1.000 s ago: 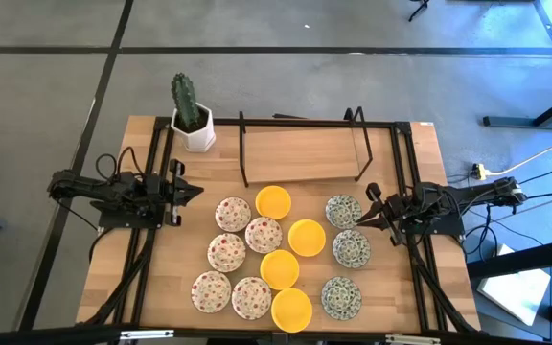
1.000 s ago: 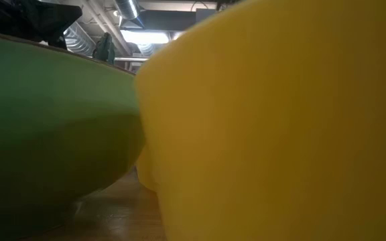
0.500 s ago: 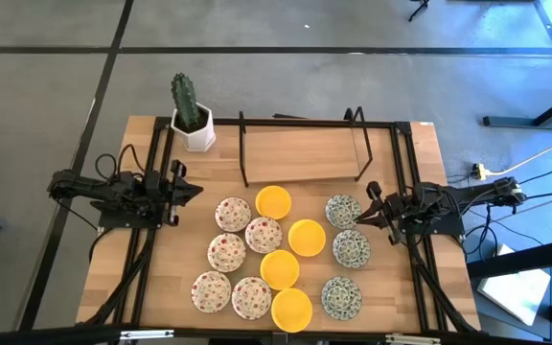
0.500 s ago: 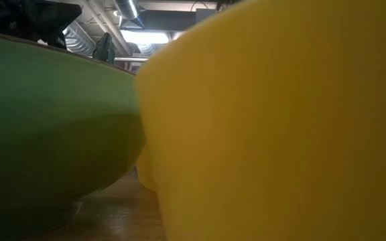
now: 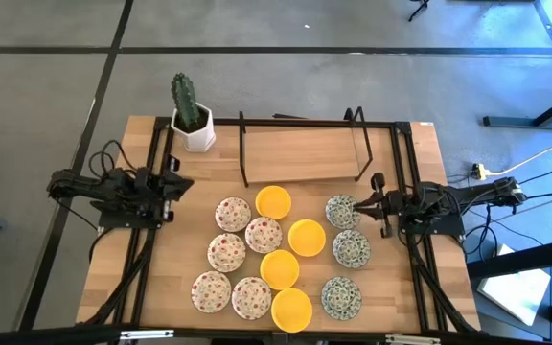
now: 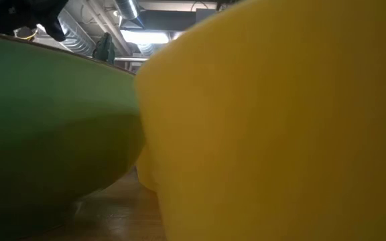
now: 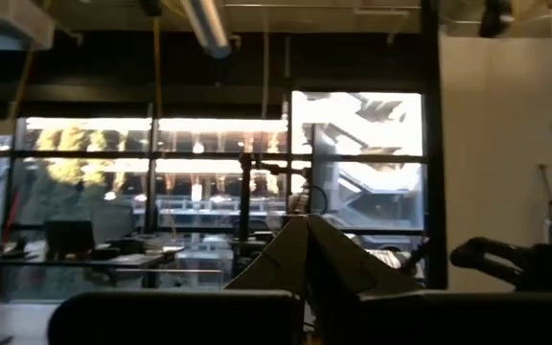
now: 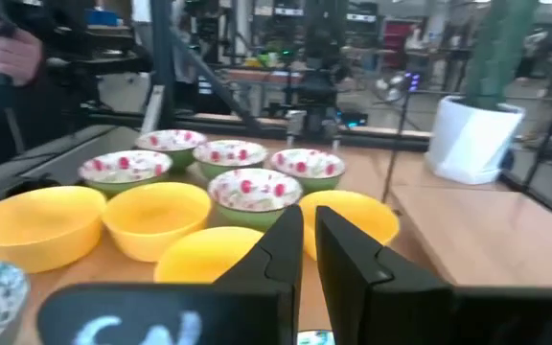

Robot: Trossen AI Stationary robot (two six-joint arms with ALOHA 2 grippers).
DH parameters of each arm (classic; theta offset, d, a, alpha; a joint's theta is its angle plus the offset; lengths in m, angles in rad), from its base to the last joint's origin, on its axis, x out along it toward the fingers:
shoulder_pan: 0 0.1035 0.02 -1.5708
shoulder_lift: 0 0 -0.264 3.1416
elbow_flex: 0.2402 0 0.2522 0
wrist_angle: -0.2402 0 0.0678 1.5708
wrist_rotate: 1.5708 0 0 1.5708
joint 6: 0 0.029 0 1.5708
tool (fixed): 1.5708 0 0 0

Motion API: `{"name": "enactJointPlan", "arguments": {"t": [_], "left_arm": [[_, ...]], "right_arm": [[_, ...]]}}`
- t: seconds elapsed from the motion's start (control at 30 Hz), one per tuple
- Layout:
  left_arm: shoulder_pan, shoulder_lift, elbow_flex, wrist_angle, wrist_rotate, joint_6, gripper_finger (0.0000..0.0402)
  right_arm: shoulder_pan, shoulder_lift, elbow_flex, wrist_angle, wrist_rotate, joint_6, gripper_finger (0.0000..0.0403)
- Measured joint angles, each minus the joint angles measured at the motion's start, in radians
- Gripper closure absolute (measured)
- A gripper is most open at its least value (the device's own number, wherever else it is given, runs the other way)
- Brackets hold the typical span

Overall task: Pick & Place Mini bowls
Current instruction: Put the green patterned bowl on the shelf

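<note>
Mini bowls [image 5: 276,255]: about a dozen are sitting loose on the wooden tabletop [image 5: 391,287], filling its middle and near half. The red-speckled ones are lying toward the left edge, the yellow ones down the centre, the green-grey patterned ones toward the right edge.

Right gripper [image 5: 373,208]: hovering at the right edge, pointing inward, just beside the farthest patterned bowl [image 5: 342,209]. Its fingers [image 8: 281,244] are standing nearly together with a thin gap, gripping nothing.

Left gripper [image 5: 172,187]: waiting near the left edge, fingers [image 7: 307,251] pressed fully together, carrying nothing.

Rack [image 5: 303,153]: a dark wire frame is standing along the far edge, with no bowl on it.

Cactus pot [image 5: 192,129]: sitting at the far left corner, well apart from the bowls.

Risk, crowding: the bowls are lying close together, several touching, so a finger reaching for one rim is likely to be nudging a neighbour.

Risk, narrow fingers: with so little gap, the right gripper is probably going to push the patterned bowl along instead of straddling its rim.
</note>
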Motion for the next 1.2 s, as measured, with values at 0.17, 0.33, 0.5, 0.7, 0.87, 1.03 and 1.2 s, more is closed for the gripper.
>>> {"name": "enactJointPlan", "arguments": {"t": [0.17, 0.33, 0.5, 0.7, 0.87, 1.03, 1.2], "left_arm": [[0.0, 0.067, 0.099, -0.057, -0.07, -0.012, 0.0398], [0.0, 0.181, 0.254, -0.147, -0.11, -0.042, 0.0398], [-0.001, 0.423, 0.456, -0.392, -0.138, -0.167, 0.0398], [-0.008, 0.744, 0.738, -0.863, -0.244, -0.389, 0.0398], [-0.008, 0.912, 0.925, -1.133, -0.326, -0.568, 0.0398], [-0.015, 0.991, 0.973, -1.181, -0.341, -0.648, 0.0388], [-0.017, 1.045, 0.973, -1.246, -0.265, -0.68, 0.0355]], "right_arm": [[0.0, 0.0, 0.0, 0.015, 0.001, -0.037, 0.0368], [0.0, 0.0, 0.0, 0.029, 0.001, -0.039, 0.0368], [0.0, 0.0, 0.0, 0.046, 0.001, -0.042, 0.0368], [0.0, 0.0, 0.0, 0.045, 0.001, -0.043, 0.0368], [0.0, 0.0, 0.0, 0.043, 0.001, -0.078, 0.0368], [0.0, 0.002, 0.0, 0.0, 0.0, -0.087, 0.0368], [0.0, 0.002, 0.0, -0.014, 0.0, -0.061, 0.0368]]}}
